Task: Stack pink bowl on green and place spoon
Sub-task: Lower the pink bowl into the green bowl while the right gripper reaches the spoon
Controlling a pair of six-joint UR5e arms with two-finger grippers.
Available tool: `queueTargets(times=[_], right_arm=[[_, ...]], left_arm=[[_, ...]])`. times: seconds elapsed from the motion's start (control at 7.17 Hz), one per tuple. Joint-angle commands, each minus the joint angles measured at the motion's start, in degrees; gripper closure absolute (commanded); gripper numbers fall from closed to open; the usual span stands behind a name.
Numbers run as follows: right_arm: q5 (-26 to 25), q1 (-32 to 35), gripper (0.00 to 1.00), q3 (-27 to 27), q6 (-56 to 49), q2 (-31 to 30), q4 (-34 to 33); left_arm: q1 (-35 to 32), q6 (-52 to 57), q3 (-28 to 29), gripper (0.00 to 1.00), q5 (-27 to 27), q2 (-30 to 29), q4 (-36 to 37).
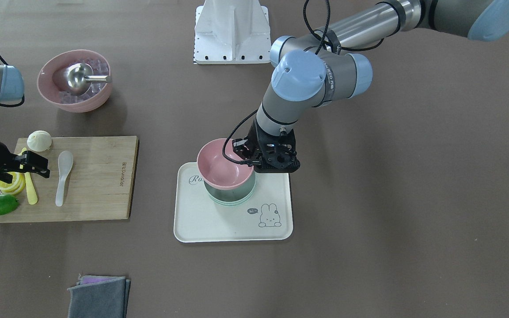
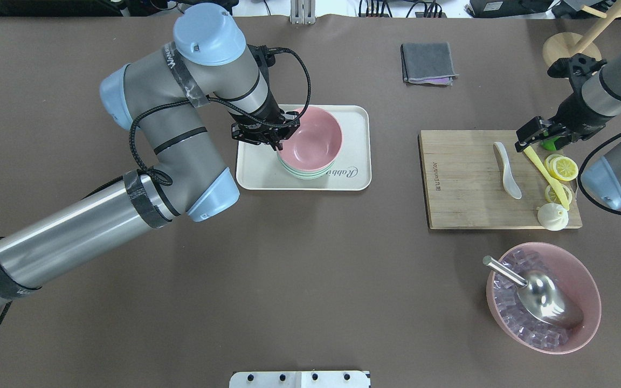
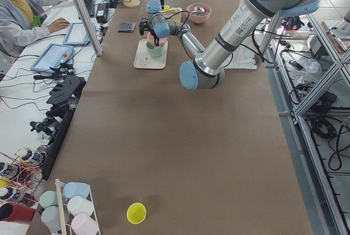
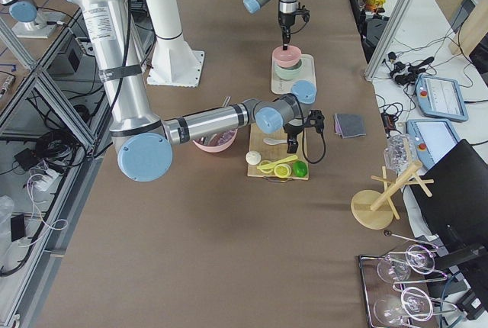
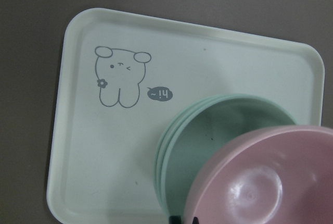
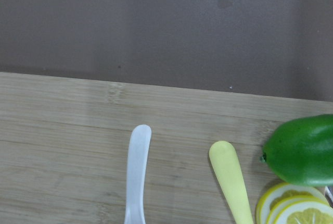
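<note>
Currently pinching the pink bowl (image 2: 310,134) by the left side of its rim with the left gripper (image 2: 280,143), fingers pressed together on the wall, in the upper middle of the overhead view. Held over the green bowl (image 2: 302,173) and off-centre to it: in the left wrist view, a crescent of green interior showing at the pink bowl's upper left. Cannot tell whether touching the green bowl or just above it. Green bowl upright on the pale tray (image 2: 353,121), in the part away from the rabbit drawing.

Over at the right of the overhead view, well apart from the tray, white spoon (image 2: 506,170) lying flat on the wooden cutting board (image 2: 461,183). Long axis close to vertical in that frame, leaning slightly: handle tip toward the upper left, scoop end toward the lower right. Yellow spoon (image 2: 545,172) just beside it on the right, roughly parallel, next to lemon slices (image 2: 561,167).

Right gripper (image 2: 526,141) above the board's upper right corner, near the yellow spoon's upper end; cannot tell whether spread or closed.
</note>
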Motion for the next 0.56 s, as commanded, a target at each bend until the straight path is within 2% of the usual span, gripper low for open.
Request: queueTargets(times=[0.0, 0.14, 0.42], right_arm=[[0.0, -0.2, 0.0, -0.1, 0.0, 0.0, 0.0], [0.0, -1.5, 0.0, -0.7, 0.7, 0.1, 0.0], [0.0, -3.3, 0.0, -0.8, 3.3, 0.3, 0.1]], left_arm=[[0.0, 0.2, 0.7, 0.11, 0.7, 0.2, -1.1], [-0.1, 0.2, 0.3, 0.02, 0.8, 0.5, -2.1], [-0.3, 0.3, 0.1, 0.02, 0.8, 1.8, -2.7]])
